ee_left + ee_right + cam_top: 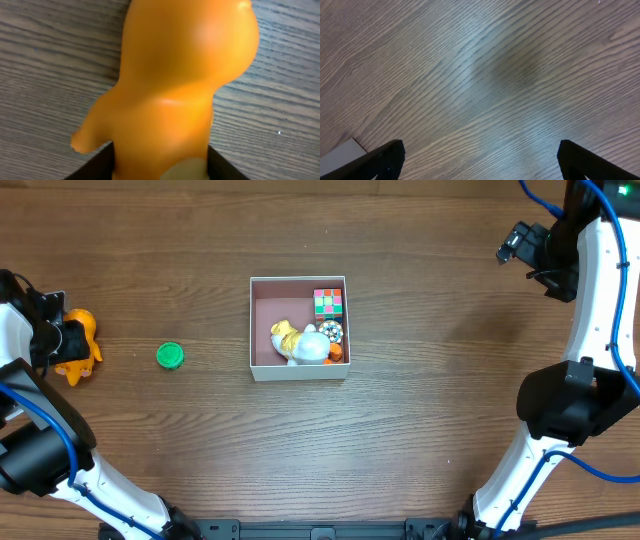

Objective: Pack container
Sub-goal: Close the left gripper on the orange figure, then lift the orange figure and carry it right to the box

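The container (268,315) is a square white-walled box with a pinkish-brown floor at the table's middle. In it are a colour cube (328,303), a white and yellow soft toy (300,343) and a small round patterned piece (331,331). My left gripper (60,340) is at the far left edge, its jaws (160,162) closed on both sides of an orange toy figure (180,85), which also shows in the overhead view (82,342). My right gripper (515,245) is open and empty (480,155) over bare wood at the far right.
A green round cap (170,356) lies on the table between the orange toy and the container. A white corner (340,152) shows at the lower left of the right wrist view. The table is dark wood grain.
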Tool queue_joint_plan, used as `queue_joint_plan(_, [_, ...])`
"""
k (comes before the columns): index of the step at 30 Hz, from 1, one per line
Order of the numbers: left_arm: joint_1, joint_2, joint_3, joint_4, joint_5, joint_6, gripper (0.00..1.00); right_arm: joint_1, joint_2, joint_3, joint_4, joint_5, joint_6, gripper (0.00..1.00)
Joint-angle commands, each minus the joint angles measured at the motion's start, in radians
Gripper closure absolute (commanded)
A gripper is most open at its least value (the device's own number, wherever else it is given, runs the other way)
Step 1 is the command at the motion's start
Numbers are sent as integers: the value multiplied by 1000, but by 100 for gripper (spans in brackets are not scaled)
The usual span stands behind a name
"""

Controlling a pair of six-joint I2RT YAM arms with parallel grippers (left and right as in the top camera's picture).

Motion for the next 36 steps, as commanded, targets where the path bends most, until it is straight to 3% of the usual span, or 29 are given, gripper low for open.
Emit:
queue_joint_plan(1, [4, 14, 24, -3, 29, -7, 57, 0, -6, -1, 6, -1, 8, 0])
queue_joint_plan(4, [4, 14, 29, -8, 31, -31, 62, 0, -6, -1, 6, -1, 8, 0])
queue_joint_plan(9, [0, 14, 109, -58, 93, -77, 61, 0, -6, -1, 6, -1, 8, 0])
queue_joint_plan(19, [-97, 14, 550, -304, 288, -78, 56, 0, -6, -1, 6, -1, 8, 0])
queue_joint_plan(24, [-212, 14, 680, -397, 368, -85, 56, 0, -6, -1, 6, -1, 8, 0])
queue_joint_plan(36, [-617, 14, 733, -410, 402, -357, 56, 0, -6, -1, 6, -1, 8, 0])
